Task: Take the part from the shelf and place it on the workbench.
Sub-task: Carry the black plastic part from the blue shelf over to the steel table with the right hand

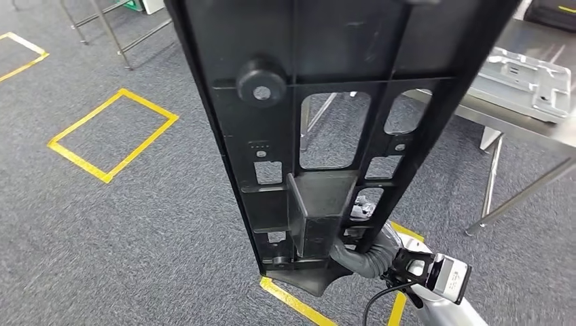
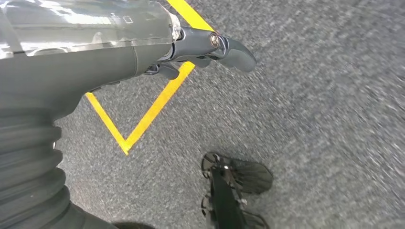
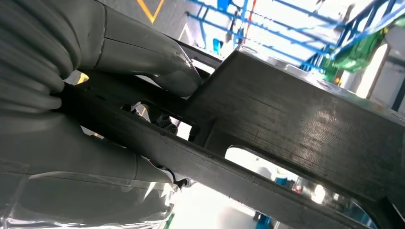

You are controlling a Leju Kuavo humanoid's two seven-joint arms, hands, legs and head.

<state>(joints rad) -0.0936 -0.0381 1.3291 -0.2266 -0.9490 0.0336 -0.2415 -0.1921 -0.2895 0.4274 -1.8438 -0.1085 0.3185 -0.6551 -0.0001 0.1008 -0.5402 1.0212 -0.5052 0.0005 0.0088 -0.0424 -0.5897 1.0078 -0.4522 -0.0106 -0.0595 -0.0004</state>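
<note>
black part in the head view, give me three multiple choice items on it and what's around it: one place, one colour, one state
1. Where is the metal workbench?
A. front-right of the robot
B. front-left
C. under the black part

2. What colour is the floor tape?
A. blue
B. yellow
C. white

3. What holds the black part?
A. left hand
B. nothing, it lies on the bench
C. right hand

Answers: 1 A, the bench shows at the head view's right edge. 2 B, yellow squares mark the grey carpet. 3 C, the right hand grips its lower end while the left hand hangs free over the floor.

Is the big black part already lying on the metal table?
No, the right hand holds the black part up over the carpet, beside the metal table.
</note>
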